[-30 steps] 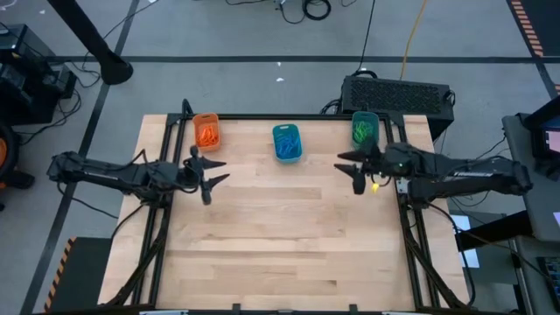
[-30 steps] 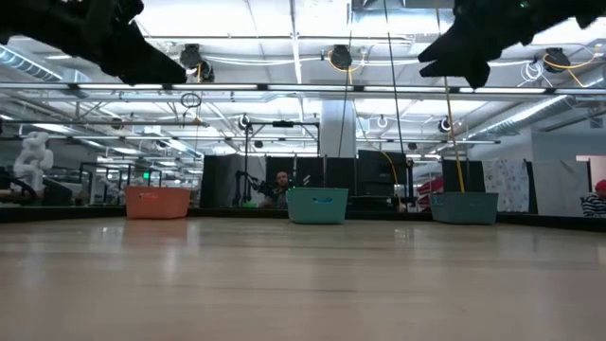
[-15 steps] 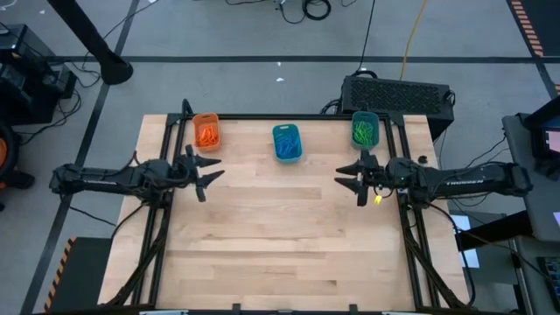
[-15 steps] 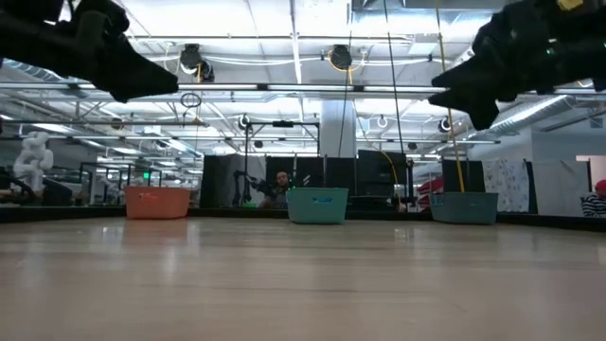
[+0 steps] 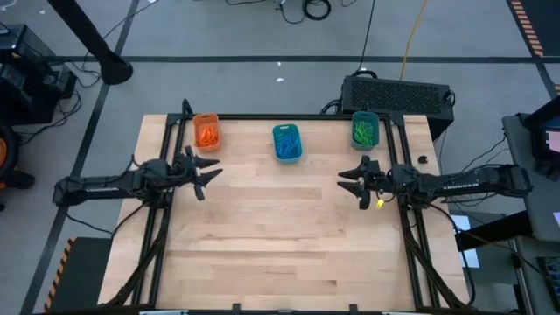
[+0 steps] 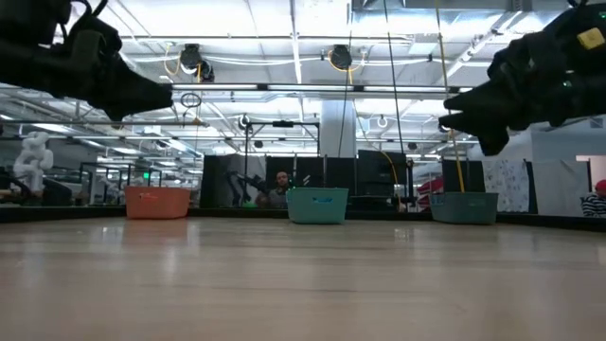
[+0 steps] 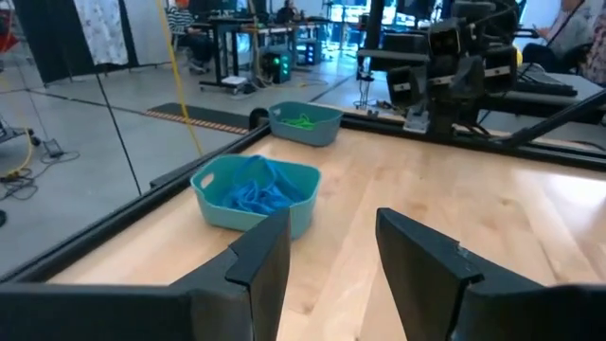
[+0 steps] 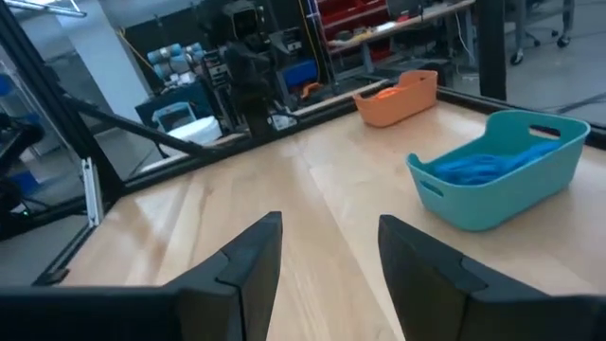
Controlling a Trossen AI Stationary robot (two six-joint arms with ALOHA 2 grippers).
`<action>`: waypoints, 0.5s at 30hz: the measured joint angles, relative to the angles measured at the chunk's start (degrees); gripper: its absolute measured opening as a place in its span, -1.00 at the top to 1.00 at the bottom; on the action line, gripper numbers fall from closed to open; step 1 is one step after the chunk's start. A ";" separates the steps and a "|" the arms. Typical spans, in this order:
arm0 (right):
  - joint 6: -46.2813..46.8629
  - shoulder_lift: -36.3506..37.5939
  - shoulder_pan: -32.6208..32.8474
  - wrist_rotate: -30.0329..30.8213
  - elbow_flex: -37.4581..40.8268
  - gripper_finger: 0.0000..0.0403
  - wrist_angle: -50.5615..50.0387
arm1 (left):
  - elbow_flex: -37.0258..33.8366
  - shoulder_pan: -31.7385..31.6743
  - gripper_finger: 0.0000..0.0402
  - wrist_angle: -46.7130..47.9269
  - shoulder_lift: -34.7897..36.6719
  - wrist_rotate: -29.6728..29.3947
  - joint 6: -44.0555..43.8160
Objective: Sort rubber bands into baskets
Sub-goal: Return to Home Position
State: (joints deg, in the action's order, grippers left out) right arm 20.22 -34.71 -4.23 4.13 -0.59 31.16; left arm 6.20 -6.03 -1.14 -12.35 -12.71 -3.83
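- We see the table (image 5: 280, 245) brightly, evenly lit from overhead, shadows faint.
- Far ceiling lights (image 6: 296, 47) glare white in our level low view.

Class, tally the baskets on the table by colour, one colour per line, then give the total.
orange basket: 1
teal baskets: 2
Total: 3

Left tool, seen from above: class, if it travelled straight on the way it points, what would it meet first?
Probably the right tool, facing it across the table, though depth is unclear; the blue-filled basket sits off to one side of that line.
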 joint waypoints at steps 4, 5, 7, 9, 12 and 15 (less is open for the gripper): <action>-0.28 -0.05 0.00 -0.77 -0.16 0.16 -0.91 | -0.62 -1.35 0.19 -0.19 0.19 4.27 -0.33; -1.08 -0.05 0.00 -1.92 -0.19 0.16 -0.93 | -0.71 -1.59 0.19 -0.29 0.21 6.02 -0.33; -3.25 -0.05 0.01 -4.25 -0.19 0.16 -0.97 | -1.29 -2.01 0.19 -1.47 0.19 8.54 -0.37; -4.98 -0.04 0.00 -4.67 -0.19 0.16 -1.00 | -2.37 -2.36 0.19 -3.90 0.50 10.14 -0.38; -5.92 0.64 -0.25 -4.47 -0.19 0.16 -1.85 | -3.78 -3.14 0.19 -5.20 1.67 9.74 -1.84; -5.98 3.54 -0.33 -4.47 -0.21 0.16 -5.66 | -3.68 -4.01 0.19 -3.36 3.46 8.29 -2.84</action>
State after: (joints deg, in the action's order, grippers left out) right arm 14.24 -31.17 -4.56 -0.34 -0.80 25.49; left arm 2.52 -10.04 -4.49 -8.89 -4.43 -6.67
